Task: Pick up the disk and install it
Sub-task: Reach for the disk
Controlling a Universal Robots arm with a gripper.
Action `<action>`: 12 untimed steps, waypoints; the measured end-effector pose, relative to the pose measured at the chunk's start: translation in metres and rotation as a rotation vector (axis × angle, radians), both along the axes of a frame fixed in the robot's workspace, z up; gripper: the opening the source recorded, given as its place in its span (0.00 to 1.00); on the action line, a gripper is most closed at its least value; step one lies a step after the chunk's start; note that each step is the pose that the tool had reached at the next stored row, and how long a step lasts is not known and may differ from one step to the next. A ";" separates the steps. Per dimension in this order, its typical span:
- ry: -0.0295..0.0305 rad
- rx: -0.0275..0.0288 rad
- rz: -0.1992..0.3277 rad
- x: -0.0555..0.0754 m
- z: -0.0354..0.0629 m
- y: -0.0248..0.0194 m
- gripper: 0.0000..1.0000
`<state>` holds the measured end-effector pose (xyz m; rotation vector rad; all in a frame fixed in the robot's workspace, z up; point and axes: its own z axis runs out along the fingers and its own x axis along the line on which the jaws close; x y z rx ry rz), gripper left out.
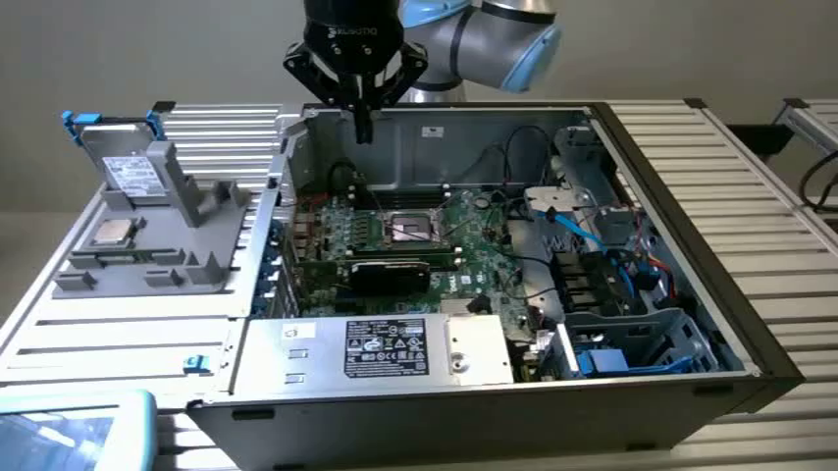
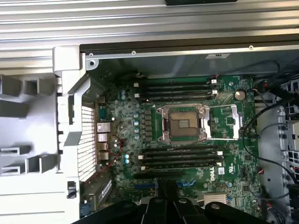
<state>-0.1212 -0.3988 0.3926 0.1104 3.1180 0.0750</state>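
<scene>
We record the disk [image 1: 128, 162]: grey metal, white label, bright blue frame. It stands on edge in a grey holder [image 1: 157, 245] near the counter's [image 1: 118, 334] far corner, on the exterior view's left.

The arm [image 1: 488, 37] is built of thick rounded sections in silver-grey metal, with pale blue caps [image 1: 535, 47] closing the joint ends. At its end sits a black gripper [image 1: 363, 135], its body wide and angular, with short white lettering [image 1: 348, 32] printed across the front. Black linkages [image 1: 304, 67] flare out on either side of the body, then narrow into slim black fingers [image 1: 363, 110]. In the wrist view the gripper [image 2: 168, 196] appears as glossy black moulded shapes with rounded edges around a dark central bar.
</scene>
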 end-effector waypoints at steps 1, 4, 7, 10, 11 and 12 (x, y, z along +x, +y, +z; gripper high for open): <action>0.0000 0.0001 0.000 0.000 0.0000 0.0000 0.11; 0.0000 0.0001 0.000 0.000 0.0000 0.0000 0.11; 0.0000 0.0000 0.000 0.000 0.0000 0.0000 0.11; 0.0000 0.0000 0.000 0.000 0.0000 0.0000 0.11; -0.0001 0.0001 0.000 0.000 0.0000 0.0000 0.11; -0.0001 0.0001 0.000 0.000 0.0000 0.0000 0.11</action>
